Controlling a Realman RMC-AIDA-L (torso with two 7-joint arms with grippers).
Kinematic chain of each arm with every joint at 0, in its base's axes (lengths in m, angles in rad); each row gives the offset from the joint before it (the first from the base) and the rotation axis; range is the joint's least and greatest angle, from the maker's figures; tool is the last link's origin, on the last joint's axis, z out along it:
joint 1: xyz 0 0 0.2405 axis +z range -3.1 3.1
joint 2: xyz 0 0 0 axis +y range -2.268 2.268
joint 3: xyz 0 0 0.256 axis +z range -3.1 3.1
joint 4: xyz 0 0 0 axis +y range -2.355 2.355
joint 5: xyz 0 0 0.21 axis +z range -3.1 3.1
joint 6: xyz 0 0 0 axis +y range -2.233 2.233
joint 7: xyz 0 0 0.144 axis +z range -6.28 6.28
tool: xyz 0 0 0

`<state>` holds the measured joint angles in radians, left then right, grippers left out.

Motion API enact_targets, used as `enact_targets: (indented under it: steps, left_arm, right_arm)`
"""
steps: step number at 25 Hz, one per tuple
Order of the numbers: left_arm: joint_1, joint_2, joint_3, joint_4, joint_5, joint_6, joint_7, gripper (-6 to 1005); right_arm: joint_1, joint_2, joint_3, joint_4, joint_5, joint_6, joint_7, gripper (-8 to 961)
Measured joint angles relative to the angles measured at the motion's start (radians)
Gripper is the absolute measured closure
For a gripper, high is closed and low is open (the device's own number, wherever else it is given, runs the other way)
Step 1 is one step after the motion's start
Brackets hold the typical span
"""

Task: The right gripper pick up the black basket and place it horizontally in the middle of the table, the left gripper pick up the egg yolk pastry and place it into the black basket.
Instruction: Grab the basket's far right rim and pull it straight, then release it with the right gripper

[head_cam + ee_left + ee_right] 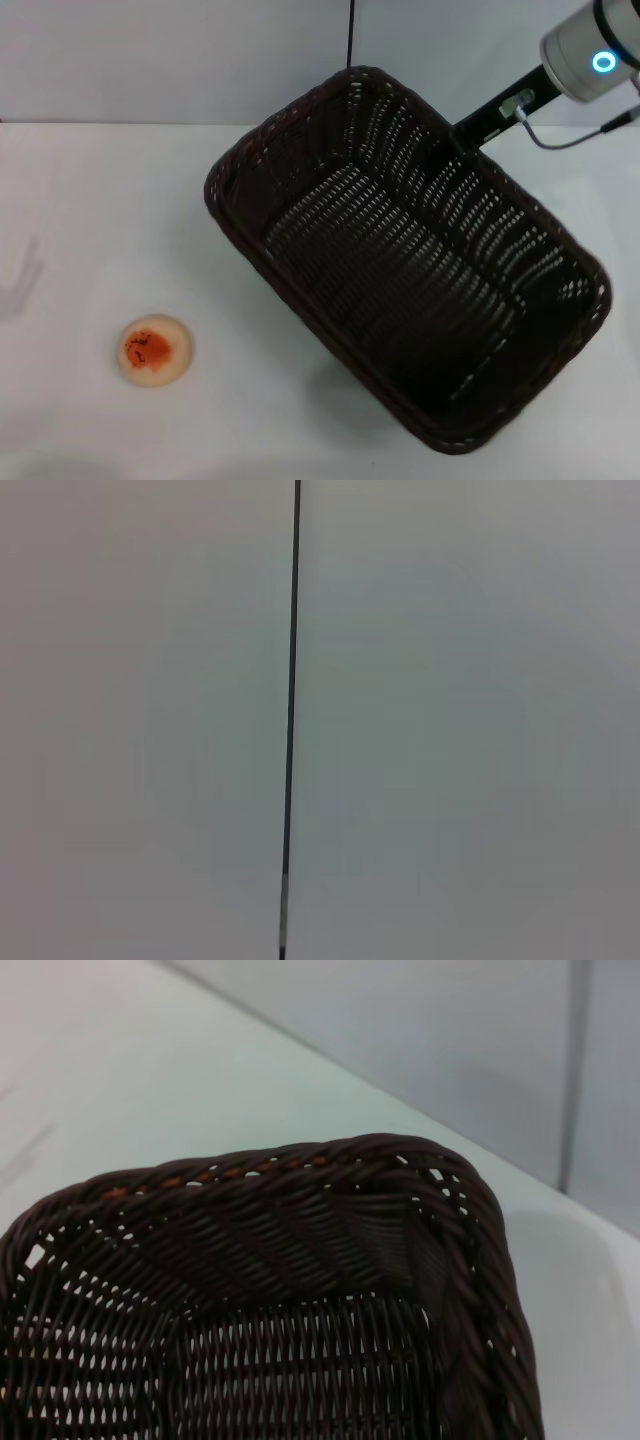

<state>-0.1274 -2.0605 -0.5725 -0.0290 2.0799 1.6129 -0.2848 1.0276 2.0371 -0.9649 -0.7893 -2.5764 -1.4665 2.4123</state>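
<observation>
Basket (400,260) askew on table (80,200) — right hand (462,133) at its far rim, grip unclear — pastry (154,349) apart.

Head cam high, facing fwd and down over plain white tabletop (80,200), right wrist cam close above braided rim of dark woven wicker basket (300,1160), shared w/ head view (400,270), left wrist cam facing blank pale wall only.

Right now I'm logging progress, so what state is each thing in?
black basket: upright, empty, lying diagonally, the right gripper at its far rim.
egg yolk pastry: on the table, orange-red patch up, outside the basket.
left gripper: not in view.
</observation>
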Motion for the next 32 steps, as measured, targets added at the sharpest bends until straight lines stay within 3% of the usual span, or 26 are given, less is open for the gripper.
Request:
enact_targets:
  steps: [5,10,14,16,27,28,32]
  left_arm:
    - [0.025,0.002,0.048,0.016,0.000,0.034,-0.087,177]
    - [0.035,0.001,0.088,0.063,0.000,0.076,-0.190,177]
    - [0.053,-0.001,0.097,0.059,0.000,0.094,-0.200,177]
    - [0.065,-0.005,0.101,0.053,0.000,0.093,-0.200,177]
    - [0.064,-0.007,0.117,0.053,0.000,0.064,-0.226,178]
    - [0.062,-0.007,0.117,0.053,0.000,0.061,-0.226,178]
    - [0.056,-0.007,0.118,0.050,0.000,0.046,-0.226,178]
  right_arm:
    - [0.057,-0.007,0.000,0.009,0.000,-0.043,-0.209,813]
    - [0.093,0.025,-0.101,-0.017,-0.001,-0.052,-0.413,813]
    - [0.088,0.042,-0.146,-0.038,0.006,0.003,-0.472,812]
    - [0.074,0.046,-0.235,-0.042,0.037,0.102,-0.481,812]
    - [0.028,0.048,-0.458,-0.045,0.175,0.270,-0.534,811]
    - [0.012,0.048,-0.517,-0.051,0.205,0.293,-0.537,810]
    - [-0.004,0.048,-0.560,-0.067,0.219,0.307,-0.537,807]
